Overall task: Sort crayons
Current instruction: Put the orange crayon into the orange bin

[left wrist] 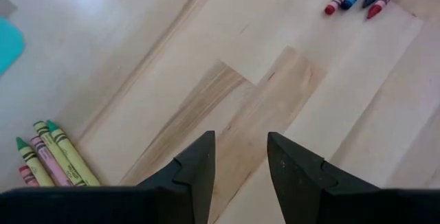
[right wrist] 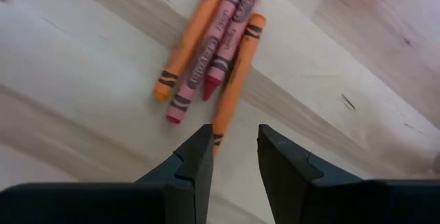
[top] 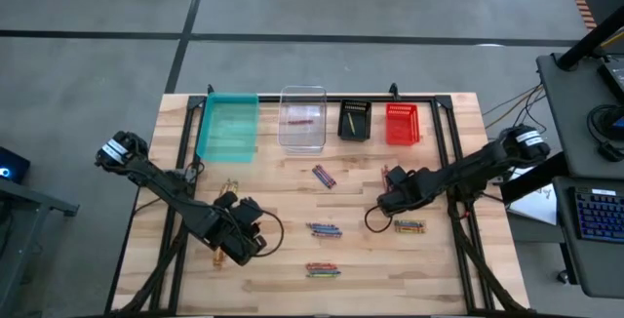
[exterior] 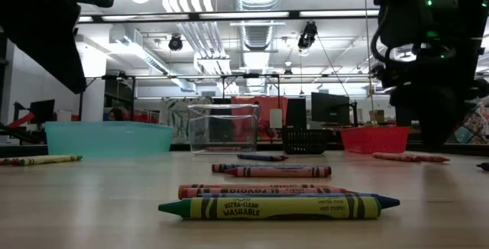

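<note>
Right hand (top: 390,201) first: from the high view, you have it low over the counter (top: 292,284), just beside the orange and pink crayons (top: 409,227), while the left hand (top: 237,243) sits near the front left with more crayons (top: 230,187) close by. Other clusters lie mid-counter (top: 324,229), and the bins stand close together along the far edge, the red bin (top: 402,123) among them.

Low view: you see crayons (exterior: 279,207) lying flat and packed together, so a pinch may drag neighbours along.

Left wrist view: your left hand's fingers (left wrist: 196,172) are spread over bare wood, pinching nothing.

Right wrist view: the fingers (right wrist: 199,159) stand apart and empty, with one orange crayon's (right wrist: 234,83) end reaching between them. It touches the pink one (right wrist: 213,59), so you risk a double pickup or rolling it away.
</note>
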`<action>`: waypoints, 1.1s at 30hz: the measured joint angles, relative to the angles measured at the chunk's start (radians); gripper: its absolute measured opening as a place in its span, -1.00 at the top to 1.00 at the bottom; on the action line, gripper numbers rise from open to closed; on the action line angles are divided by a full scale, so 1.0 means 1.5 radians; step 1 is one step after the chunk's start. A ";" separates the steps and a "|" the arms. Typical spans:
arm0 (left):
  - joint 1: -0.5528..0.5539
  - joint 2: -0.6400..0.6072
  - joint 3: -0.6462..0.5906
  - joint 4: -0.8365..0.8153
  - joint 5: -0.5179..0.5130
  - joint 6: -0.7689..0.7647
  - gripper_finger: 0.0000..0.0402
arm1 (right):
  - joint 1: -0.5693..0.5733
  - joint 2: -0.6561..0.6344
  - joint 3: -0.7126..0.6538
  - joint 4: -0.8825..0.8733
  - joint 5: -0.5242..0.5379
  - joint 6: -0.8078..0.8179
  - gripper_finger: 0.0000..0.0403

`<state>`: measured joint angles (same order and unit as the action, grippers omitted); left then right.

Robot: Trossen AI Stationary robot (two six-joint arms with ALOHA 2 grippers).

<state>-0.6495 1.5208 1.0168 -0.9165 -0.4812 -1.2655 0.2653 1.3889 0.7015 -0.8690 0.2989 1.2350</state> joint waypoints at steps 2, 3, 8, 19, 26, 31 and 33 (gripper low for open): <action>0.000 0.000 0.000 0.000 0.000 -0.001 0.42 | 0.000 0.004 -0.009 0.015 -0.002 0.002 0.49; 0.000 0.000 0.000 0.000 0.000 -0.001 0.42 | 0.000 0.006 -0.012 0.019 -0.004 0.002 0.49; 0.000 0.000 0.000 0.005 0.000 -0.005 0.42 | 0.000 0.009 -0.023 0.030 -0.007 0.002 0.52; 0.000 0.000 0.002 0.012 0.000 -0.005 0.42 | 0.001 0.008 -0.052 0.067 -0.002 0.002 0.68; 0.000 0.000 0.002 0.054 0.000 0.018 0.42 | 0.001 0.007 -0.052 0.068 -0.006 0.012 0.90; 0.000 0.000 0.002 0.059 -0.005 0.032 0.42 | 0.001 0.006 -0.052 0.067 -0.006 0.015 0.95; 0.000 0.000 0.002 0.060 -0.005 0.033 0.42 | 0.001 0.001 -0.053 0.066 -0.007 0.015 0.95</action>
<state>-0.6498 1.5208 1.0195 -0.8264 -0.4895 -1.2167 0.2661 1.3910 0.6224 -0.7700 0.2886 1.2583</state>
